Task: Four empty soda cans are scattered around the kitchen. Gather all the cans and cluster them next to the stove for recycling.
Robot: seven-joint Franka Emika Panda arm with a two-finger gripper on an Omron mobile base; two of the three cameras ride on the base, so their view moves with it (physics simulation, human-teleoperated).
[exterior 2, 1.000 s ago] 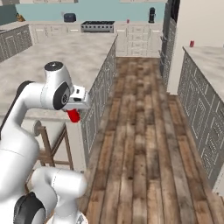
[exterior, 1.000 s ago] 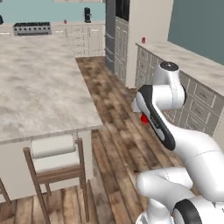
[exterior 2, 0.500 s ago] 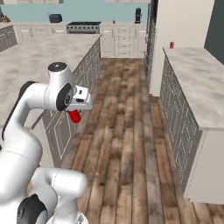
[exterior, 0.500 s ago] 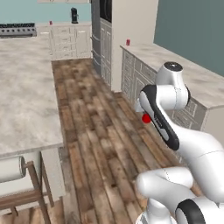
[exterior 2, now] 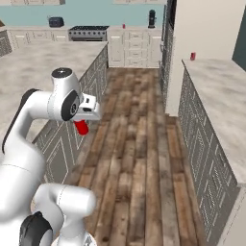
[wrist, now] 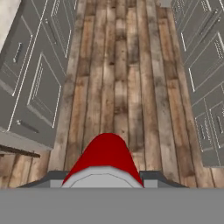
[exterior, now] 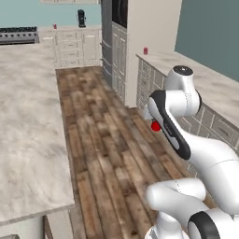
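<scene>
Wood plank floor (wrist: 118, 74) stretches below my gripper (exterior 2: 82, 126), jaws clamped on a red soda can (wrist: 105, 157); cabinets (wrist: 30, 83) flank either side.

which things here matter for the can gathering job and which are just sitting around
Job:
held red can, pincer shut on it
red can on right counter
small red can beside the stove
stove

Just around:
black appliance
dark toaster-like box
island counter

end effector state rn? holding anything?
End effector: shut on a red soda can, carried above the wood floor in the aisle.
</scene>
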